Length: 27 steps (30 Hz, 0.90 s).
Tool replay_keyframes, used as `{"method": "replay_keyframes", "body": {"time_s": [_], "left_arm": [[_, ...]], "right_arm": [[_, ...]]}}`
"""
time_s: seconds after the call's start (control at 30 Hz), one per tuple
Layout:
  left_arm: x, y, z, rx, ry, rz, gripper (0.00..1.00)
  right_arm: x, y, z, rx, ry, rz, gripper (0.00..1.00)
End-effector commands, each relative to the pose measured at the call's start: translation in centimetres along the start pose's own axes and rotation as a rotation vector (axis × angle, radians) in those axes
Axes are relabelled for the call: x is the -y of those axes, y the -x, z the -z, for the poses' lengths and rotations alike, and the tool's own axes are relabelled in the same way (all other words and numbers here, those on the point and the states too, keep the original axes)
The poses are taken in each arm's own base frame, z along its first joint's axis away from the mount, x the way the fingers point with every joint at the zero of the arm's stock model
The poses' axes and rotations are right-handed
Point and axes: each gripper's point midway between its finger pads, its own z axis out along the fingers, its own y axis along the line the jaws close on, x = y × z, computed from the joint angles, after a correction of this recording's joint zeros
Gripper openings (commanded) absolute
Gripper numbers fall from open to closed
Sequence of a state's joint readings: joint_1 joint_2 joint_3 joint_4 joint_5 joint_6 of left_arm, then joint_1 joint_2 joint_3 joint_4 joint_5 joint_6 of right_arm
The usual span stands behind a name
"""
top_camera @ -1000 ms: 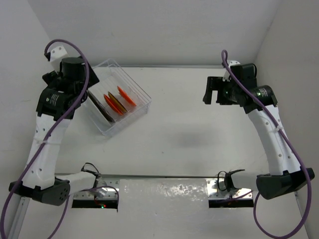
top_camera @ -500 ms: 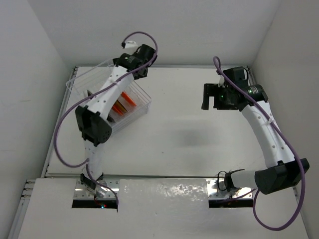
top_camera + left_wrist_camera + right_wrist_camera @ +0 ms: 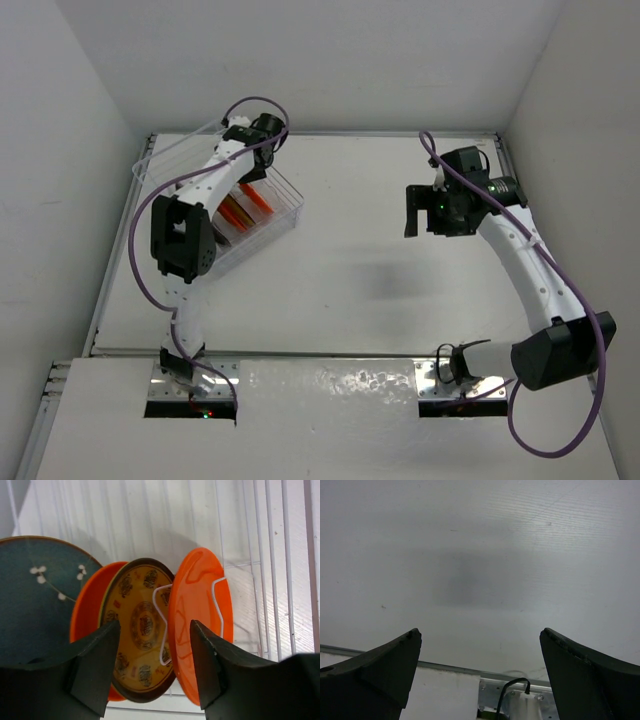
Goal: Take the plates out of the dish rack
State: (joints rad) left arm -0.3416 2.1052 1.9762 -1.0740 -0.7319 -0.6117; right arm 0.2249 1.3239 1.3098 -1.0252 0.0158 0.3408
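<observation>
Clear, see-through dish rack (image 3: 288,200), set at an angle on the far left of the white desk (image 3: 380,190), ribbed along its bottom. Inside, four small round plates (image 3: 250,205) standing on edge in a close row. Bright orange plate (image 3: 200,625) at one end, then yellow plate (image 3: 135,630) with brownish patterned centre and dark rim. Red-orange plate (image 3: 87,610) mostly hidden behind it. Dark teal plate (image 3: 40,595) with white blossom sprig at the other end.

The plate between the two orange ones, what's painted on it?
The plate is yellow with round brown patterns and a dark rim. Clearest: left wrist view.
</observation>
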Motion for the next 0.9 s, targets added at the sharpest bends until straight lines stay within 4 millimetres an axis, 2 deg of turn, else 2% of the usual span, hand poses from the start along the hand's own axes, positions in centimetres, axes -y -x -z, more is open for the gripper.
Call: {"method": "replay_keyframes", "body": {"time_s": [0.0,0.07,0.13,0.17,0.27,0.33,0.37,0.4,0.47,0.5,0.53,0.6,0.63,0.73,0.77,0.8,0.83,0.87], "left_arm": [[2.3,0.8,0.5,0.023,-0.096,0.070,0.53],[2.6,0.1,-0.2,0.000,-0.096,0.072,0.49],[2.6,0.0,-0.6,-0.010,-0.100,0.081,0.30],[2.5,0.1,-0.6,-0.011,-0.102,0.086,0.25],[2.3,1.0,-0.3,0.009,-0.116,0.106,0.15],[1.9,1.4,-0.5,0.011,-0.117,0.115,0.04],[1.8,1.5,-0.4,0.008,-0.123,0.119,0.00],[1.5,1.7,-0.6,0.006,-0.119,0.123,0.00],[0.8,2.8,0.3,0.019,-0.113,0.120,0.00],[0.4,4.7,1.6,0.053,-0.124,0.141,0.00],[-0.5,5.1,2.4,0.052,-0.109,0.131,0.00],[-2.0,7.5,4.5,0.111,-0.101,0.165,0.00],[-3.1,9.5,6.7,0.162,-0.129,0.198,0.00],[-4.0,12.6,10.0,0.263,-0.213,0.261,0.00],[-5.0,13.8,12.3,0.311,-0.262,0.299,0.00],[-4.2,14.6,13.0,0.358,-0.313,0.319,0.00],[-4.3,15.3,15.3,0.392,-0.416,0.340,0.00],[-3.6,15.6,16.0,0.416,-0.486,0.354,0.00]], "right_arm": [[-0.4,1.1,-0.1,0.035,0.019,0.000,0.99],[-0.5,1.5,-0.1,0.041,0.025,-0.004,0.99],[-0.9,1.6,-0.1,0.039,0.042,-0.005,0.99],[-1.0,1.8,0.0,0.043,0.046,-0.003,0.99],[-1.1,2.1,0.1,0.050,0.050,-0.003,0.99],[-1.1,2.1,0.1,0.052,0.051,-0.004,0.99],[-1.1,2.2,0.1,0.053,0.051,-0.006,0.99],[-1.1,2.2,0.1,0.053,0.051,-0.004,0.99],[-1.0,2.2,0.1,0.055,0.049,-0.006,0.99],[-1.0,2.2,0.1,0.052,0.048,-0.003,0.99],[-1.0,2.2,0.2,0.054,0.046,0.000,0.99],[-0.9,2.2,0.1,0.051,0.041,0.003,0.99],[-0.8,2.1,0.0,0.045,0.037,0.001,0.99],[-1.0,2.3,-0.2,0.047,0.043,-0.002,0.99],[-1.1,2.3,-0.3,0.048,0.047,-0.006,0.99],[-1.2,2.3,-0.3,0.047,0.050,-0.009,0.99],[-1.2,2.3,-0.4,0.045,0.051,-0.011,0.99],[-1.1,2.3,-0.4,0.047,0.049,-0.015,0.99]]}}
